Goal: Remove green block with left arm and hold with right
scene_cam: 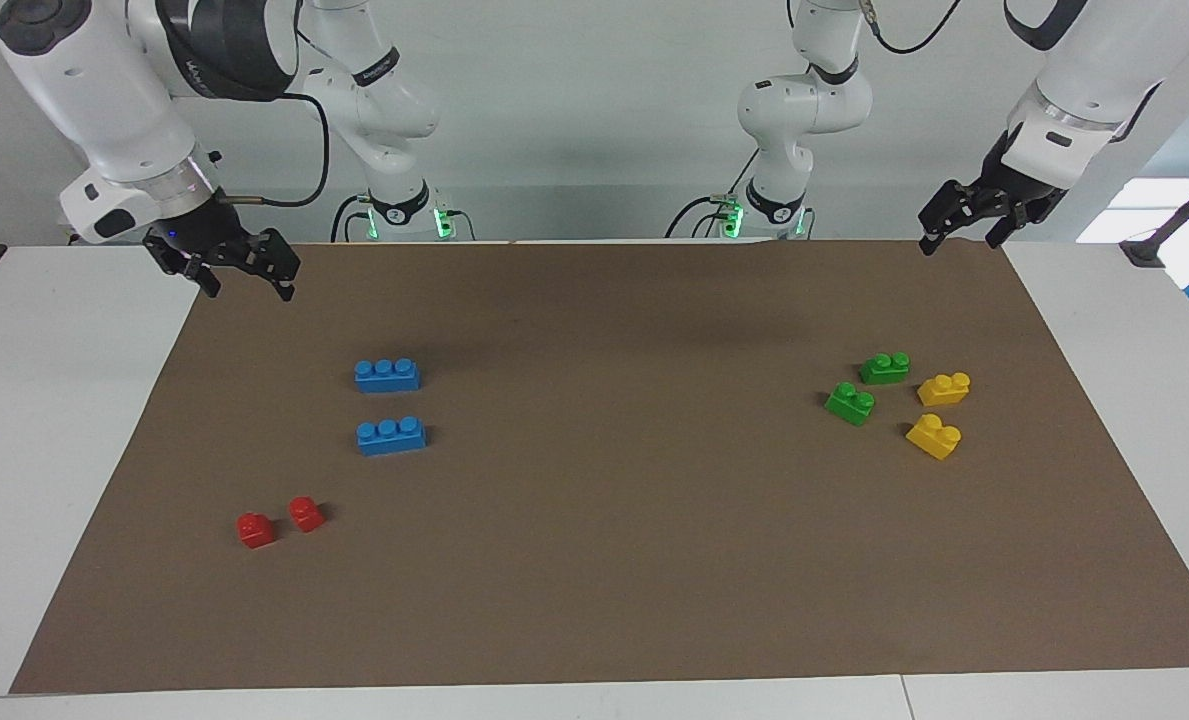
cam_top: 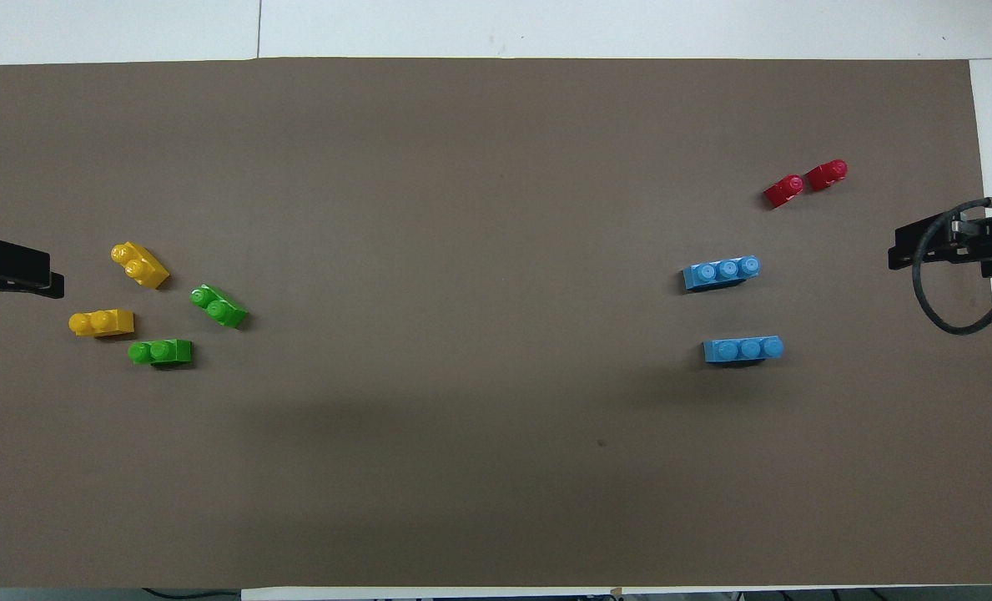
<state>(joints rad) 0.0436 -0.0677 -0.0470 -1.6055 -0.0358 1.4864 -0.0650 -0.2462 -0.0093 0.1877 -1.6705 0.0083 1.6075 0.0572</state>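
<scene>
Two green blocks lie on the brown mat (scene_cam: 594, 560) toward the left arm's end. One green block (scene_cam: 885, 368) (cam_top: 160, 351) is nearer to the robots; the second green block (scene_cam: 850, 403) (cam_top: 219, 306) lies a little farther, beside it. My left gripper (scene_cam: 959, 240) (cam_top: 12, 269) is open and empty, raised over the mat's edge at the robots' end, apart from the blocks. My right gripper (scene_cam: 249, 288) (cam_top: 938, 247) is open and empty, raised over the mat's edge at the right arm's end.
Two yellow two-stud bricks (scene_cam: 944, 388) (scene_cam: 934, 436) lie beside the green blocks, toward the left arm's end. Two blue three-stud bricks (scene_cam: 387, 375) (scene_cam: 391, 436) and two small red bricks (scene_cam: 255, 529) (scene_cam: 305, 513) lie toward the right arm's end.
</scene>
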